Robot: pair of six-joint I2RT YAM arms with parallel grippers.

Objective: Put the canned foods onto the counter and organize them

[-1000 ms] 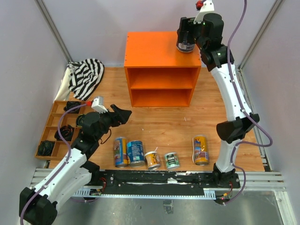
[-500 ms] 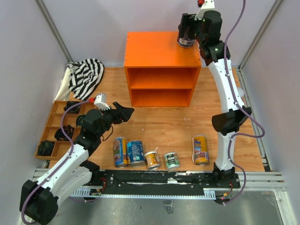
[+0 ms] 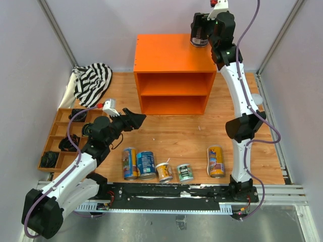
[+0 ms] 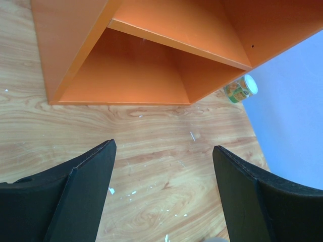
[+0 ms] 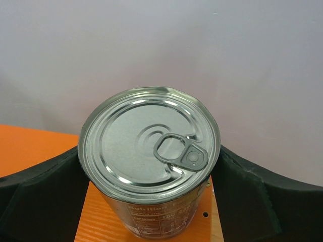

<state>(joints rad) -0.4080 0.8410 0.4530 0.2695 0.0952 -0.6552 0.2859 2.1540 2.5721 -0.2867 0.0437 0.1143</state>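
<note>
Your right gripper [image 5: 147, 201] pinches a silver-topped pull-tab tin [image 5: 150, 151] over the bright orange wooden counter's [image 3: 166, 50] back-right corner, perhaps touching it; your left gripper's [image 4: 161, 196] jaws are spread wide, empty.

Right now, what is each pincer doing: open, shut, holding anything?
Left pincer: open, holding nothing.
Right pincer: shut on a can, at the counter's back right corner.

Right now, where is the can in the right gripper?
In the top view, the can is held by the right gripper over the far right corner of the orange counter.
</note>
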